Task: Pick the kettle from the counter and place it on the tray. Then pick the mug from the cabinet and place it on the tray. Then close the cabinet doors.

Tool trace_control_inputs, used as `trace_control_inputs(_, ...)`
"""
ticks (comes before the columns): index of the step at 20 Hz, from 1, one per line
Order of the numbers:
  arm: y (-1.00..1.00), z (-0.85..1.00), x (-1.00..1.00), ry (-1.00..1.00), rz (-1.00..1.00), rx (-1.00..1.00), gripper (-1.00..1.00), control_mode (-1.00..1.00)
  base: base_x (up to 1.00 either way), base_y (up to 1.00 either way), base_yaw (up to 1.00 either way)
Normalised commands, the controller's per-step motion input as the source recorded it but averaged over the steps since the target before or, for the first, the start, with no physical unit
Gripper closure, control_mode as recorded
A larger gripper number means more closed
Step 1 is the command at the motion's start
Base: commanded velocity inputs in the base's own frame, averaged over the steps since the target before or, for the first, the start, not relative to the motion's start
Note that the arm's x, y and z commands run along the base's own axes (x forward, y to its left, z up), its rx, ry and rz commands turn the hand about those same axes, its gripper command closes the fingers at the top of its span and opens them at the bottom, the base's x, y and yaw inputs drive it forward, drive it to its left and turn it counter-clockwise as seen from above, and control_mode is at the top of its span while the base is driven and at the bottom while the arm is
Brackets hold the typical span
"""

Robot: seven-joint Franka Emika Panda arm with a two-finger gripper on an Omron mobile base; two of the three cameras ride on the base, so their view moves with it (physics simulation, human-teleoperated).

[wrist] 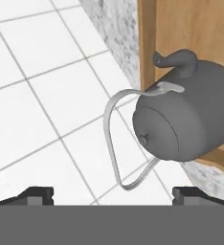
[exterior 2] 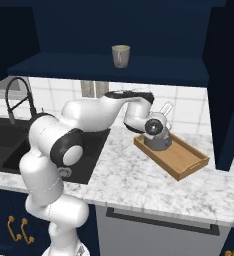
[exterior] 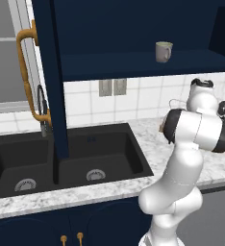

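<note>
The dark-grey kettle point(exterior 2: 160, 142) stands upright on the far left end of the wooden tray point(exterior 2: 185, 161), on the marble counter point(exterior 2: 139, 185). My gripper point(exterior 2: 165, 110) hovers just above it, open. In the hand view the kettle point(wrist: 185, 119) rests on the tray point(wrist: 181, 28), and its wire handle point(wrist: 110, 139) arches toward my wide-open gripper point(wrist: 113, 194), touching neither fingertip. The grey-beige mug point(exterior 2: 121, 56) sits on the shelf of the navy cabinet point(exterior 2: 104, 67); it shows as the mug point(exterior: 163, 51) from the left. The cabinet doors point(exterior: 52, 72) point(exterior 2: 230, 100) stand open.
A black double sink point(exterior: 61, 158) with a black faucet point(exterior 2: 16, 95) lies left of the tray. The open left door's brass handle point(exterior: 24, 72) hangs over the sink. White wall tiles point(wrist: 37, 95) back the counter. Bare marble lies in front of the tray.
</note>
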Motion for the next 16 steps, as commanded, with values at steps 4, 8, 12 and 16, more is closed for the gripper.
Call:
trace_control_inputs(4,0.03,0.90,-0.41,-0.15,0.01,-0.08,-1.00,-1.00,0.00,0.00,0.00)
trace_control_inputs(8,0.00,0.80,-0.25,-0.01,0.01,-0.15,-1.00,-1.00,0.00,0.00,0.00)
trace_control_inputs(12,-0.03,0.04,-0.02,0.19,0.00,-0.18,-1.00,-1.00,0.00,0.00,0.00)
trace_control_inputs(16,0.00,-0.03,-0.04,0.00,0.00,-0.08,-1.00,-1.00,0.00,0.00,0.00)
